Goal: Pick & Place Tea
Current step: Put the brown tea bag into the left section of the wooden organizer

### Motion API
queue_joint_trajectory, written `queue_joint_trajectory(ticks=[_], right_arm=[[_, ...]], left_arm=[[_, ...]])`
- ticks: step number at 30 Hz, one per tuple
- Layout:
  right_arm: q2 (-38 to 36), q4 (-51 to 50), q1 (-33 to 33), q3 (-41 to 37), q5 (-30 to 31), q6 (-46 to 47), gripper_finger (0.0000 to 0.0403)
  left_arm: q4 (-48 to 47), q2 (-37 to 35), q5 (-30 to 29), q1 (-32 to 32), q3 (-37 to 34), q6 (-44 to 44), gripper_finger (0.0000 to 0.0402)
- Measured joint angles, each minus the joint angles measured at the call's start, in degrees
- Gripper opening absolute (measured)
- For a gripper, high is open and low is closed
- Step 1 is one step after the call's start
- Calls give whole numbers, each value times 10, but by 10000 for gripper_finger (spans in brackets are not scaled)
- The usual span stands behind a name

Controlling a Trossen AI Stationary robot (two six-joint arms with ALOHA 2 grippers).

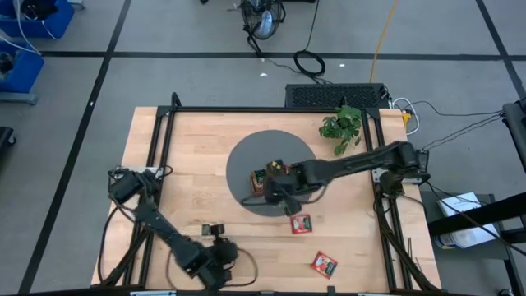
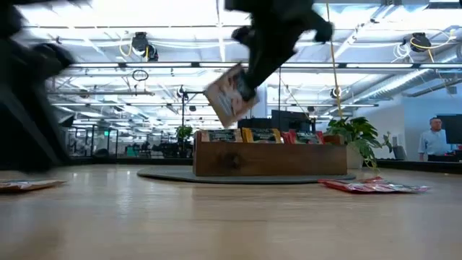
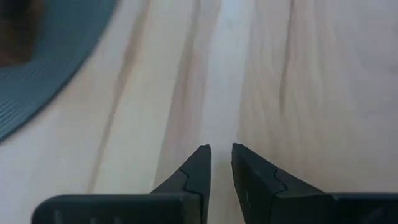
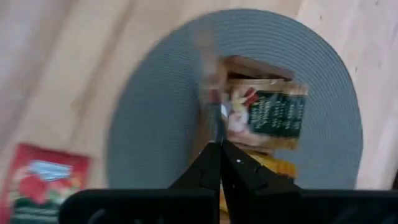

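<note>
My right gripper (image 2: 247,85) hangs above the brown wooden tray (image 2: 271,160), shut on one tea sachet (image 2: 229,95) with a pale printed face. The tray stands on a round grey mat (image 1: 244,160) and holds green, yellow and red sachets upright. Two red sachets (image 1: 301,224) (image 1: 324,264) lie flat on the table near its front edge. A dark sachet (image 1: 206,228) lies beside my left gripper (image 1: 216,233). That gripper (image 3: 221,150) is low over bare wood near the front left, open by a narrow gap, with nothing between its fingers. My right gripper pinches the sachet's upper edge (image 2: 242,79) between its two fingers, which come from above and slant down. The sachet hangs tilted below the fingers, clear of the tray. In the right wrist view it shows edge-on (image 4: 214,106) in front of the shut fingertips.
A potted plant (image 1: 341,125) stands at the back right of the table. A black frame (image 1: 246,109) runs along the table's edges. Bare wood lies left of the mat. A person (image 2: 435,139) stands far off in the room.
</note>
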Motion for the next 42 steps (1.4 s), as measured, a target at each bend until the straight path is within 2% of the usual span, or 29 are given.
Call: queue_joint_trajectory(ticks=[4,7,15,22,29,34,38,40,42], right_arm=[[38,2,-31,20,10,-39,0],[54,7,-45,23,38,-60,0],[76,32,-53,23,84,-108,0],[76,39,-55,23,171,-143,0],[76,52,-61,23,172,-143,0],[76,56,-59,23,129,-141,0],[88,53,-51,23,127,-129,0],[95,49,-46,23,134,-129,0],[104,52,-39,24,177,-135,0]], left_arm=[[-66,-16,-60,-53,1,-110,72],[-81,-24,-94,-89,1,-165,72],[-73,-23,-82,-140,2,-231,72],[-71,-23,-109,-150,2,-238,72],[-71,-23,-112,-148,2,-231,72],[-70,-23,-113,-148,2,-227,72],[-62,-23,-116,-148,2,-227,72],[-61,-23,-116,-147,2,-227,72],[-61,-23,-116,-147,2,-227,72]])
